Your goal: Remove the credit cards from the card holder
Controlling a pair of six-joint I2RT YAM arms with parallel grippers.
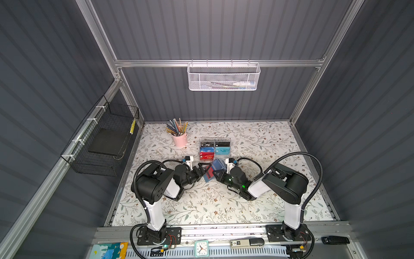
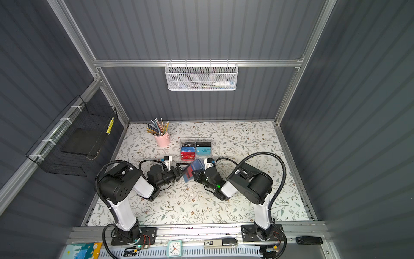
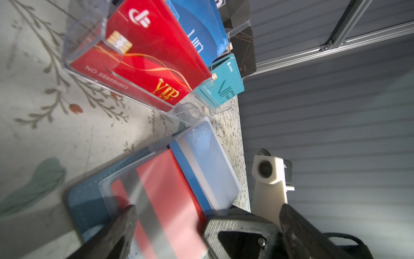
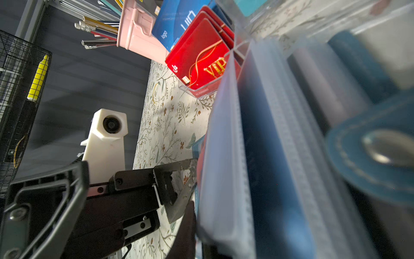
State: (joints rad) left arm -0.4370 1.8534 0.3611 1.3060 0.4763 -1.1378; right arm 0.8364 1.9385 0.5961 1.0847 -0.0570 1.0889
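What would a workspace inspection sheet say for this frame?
Surface: floral-print tabletop, no spills seen.
Job's things: blue-grey folding card holder with clear sleeves, raised off the table; red credit card and pale blue-edged credit card inside sleeves.
Clutter: clear acrylic rack of VIP cards; pink cup of pencils.
Grippers: left gripper open at the sleeves; right gripper shut on the card holder.
Cables: black corrugated hoses arch over both arms.
Surroundings: white mesh basket on back rail; black wire basket on side wall.

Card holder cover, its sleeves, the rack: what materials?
Card holder cover: blue-grey, matte, stitched edge, probably faux leather. Sleeves: clear glossy soft plastic, cards show through. Rack: rigid clear acrylic-like plastic, sharp glossy edges.
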